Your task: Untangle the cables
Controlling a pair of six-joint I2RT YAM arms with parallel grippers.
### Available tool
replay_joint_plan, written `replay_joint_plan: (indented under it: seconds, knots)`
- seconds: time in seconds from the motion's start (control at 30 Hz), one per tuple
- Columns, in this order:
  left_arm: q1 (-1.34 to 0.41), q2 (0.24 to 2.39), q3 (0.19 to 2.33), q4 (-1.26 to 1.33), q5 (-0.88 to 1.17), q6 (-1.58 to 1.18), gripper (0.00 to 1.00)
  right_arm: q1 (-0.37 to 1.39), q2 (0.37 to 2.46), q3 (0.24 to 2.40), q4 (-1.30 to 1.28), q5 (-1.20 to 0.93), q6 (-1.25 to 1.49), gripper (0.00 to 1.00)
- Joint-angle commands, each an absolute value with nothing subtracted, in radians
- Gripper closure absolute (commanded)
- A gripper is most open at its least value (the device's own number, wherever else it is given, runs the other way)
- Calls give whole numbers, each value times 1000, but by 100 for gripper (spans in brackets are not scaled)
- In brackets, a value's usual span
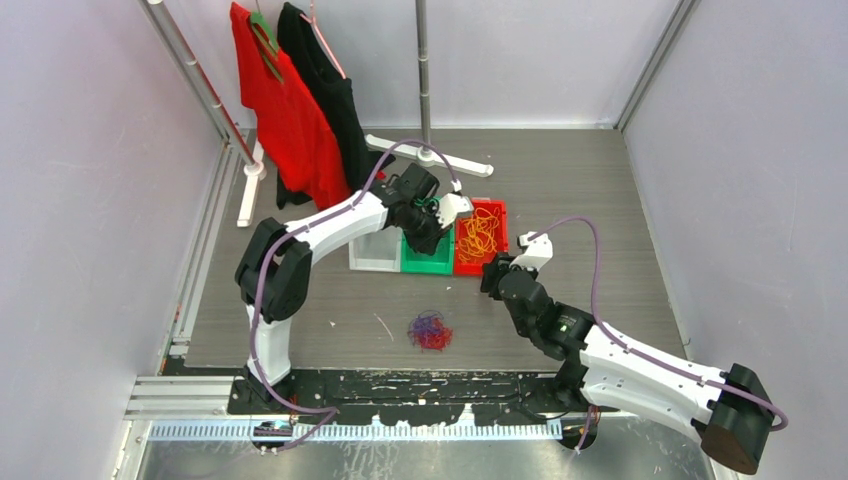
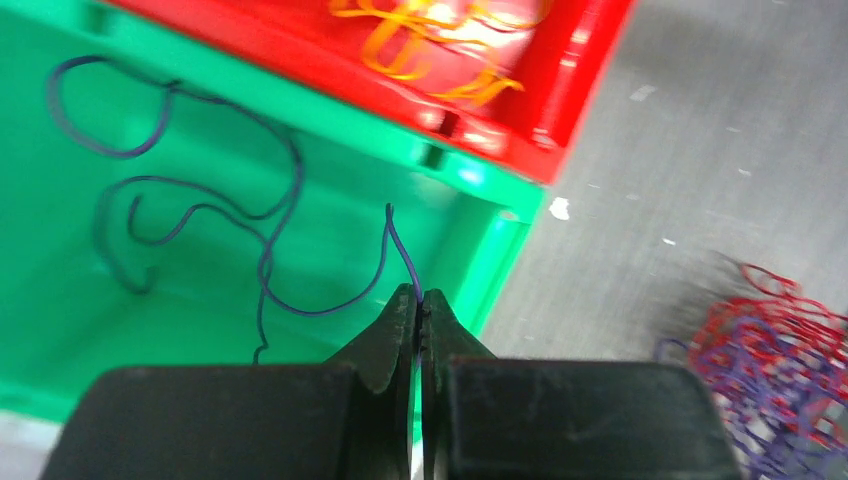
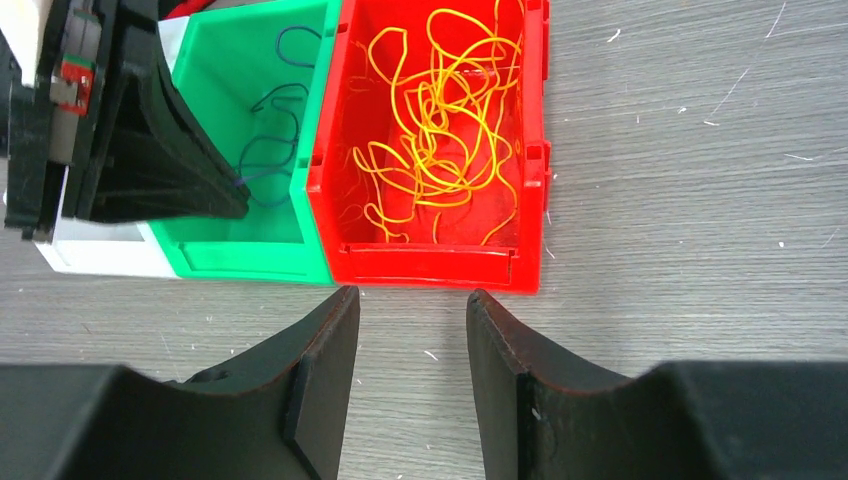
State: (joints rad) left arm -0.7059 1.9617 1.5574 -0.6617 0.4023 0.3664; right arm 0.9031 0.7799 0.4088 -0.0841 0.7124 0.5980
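left gripper (image 2: pixel 420 300): jaws pressed together, pinching the purple cable (image 2: pixel 266 262) near one end, above the green bin (image 2: pixel 470 240)
purple cable: remainder lies in loose loops on the green bin's floor
right gripper (image 3: pixel 410 295): jaws spread, nothing between them; over the table (image 3: pixel 650 300), just in front of the red bin (image 3: pixel 430 268)
orange cables (image 3: pixel 440 130): loose heap inside the red bin
red-and-purple wad (image 1: pixel 430 330): on the table, nearer the arm bases than the bins, apart from both grippers
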Motion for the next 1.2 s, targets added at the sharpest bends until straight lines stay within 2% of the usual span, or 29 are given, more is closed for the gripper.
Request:
replay_joint_plan:
  seconds: [0.0, 0.17, 0.23, 0.27, 0.37, 0.43, 0.53, 0.6, 0.73, 0.97, 1.17]
  knots:
    - [-684, 1968, 1545, -479, 247, 384, 100, 899, 790, 407, -27, 717, 626, 51]
    - [-681, 2037, 1531, -428, 225, 365, 100, 899, 802, 403, -16, 701, 627, 51]
    - [-682, 2049, 1529, -440, 243, 349, 97, 898, 803, 406, -10, 667, 602, 48]
    - [-682, 2048, 1529, -451, 253, 343, 89, 898, 804, 408, -13, 652, 595, 46]
    - [-680, 2009, 1534, -537, 296, 353, 50, 899, 806, 406, 3, 573, 543, 41]
    - [-677, 1958, 1544, -618, 346, 361, 29, 899, 812, 405, 21, 499, 515, 39]
    - [-667, 1872, 1552, -715, 428, 349, 10, 899, 834, 414, 38, 345, 485, 37]
    - [-665, 1819, 1559, -781, 481, 339, 3, 899, 866, 428, 38, 231, 477, 37]
    - [-666, 1728, 1579, -918, 574, 299, 0, 900, 928, 430, 63, 131, 521, 38]
    - [-651, 1566, 1489, -961, 589, 273, 3, 900, 955, 423, 103, 275, 547, 42]
    - [-593, 1454, 1375, -1014, 648, 317, 19, 912, 981, 449, 122, 138, 521, 45]
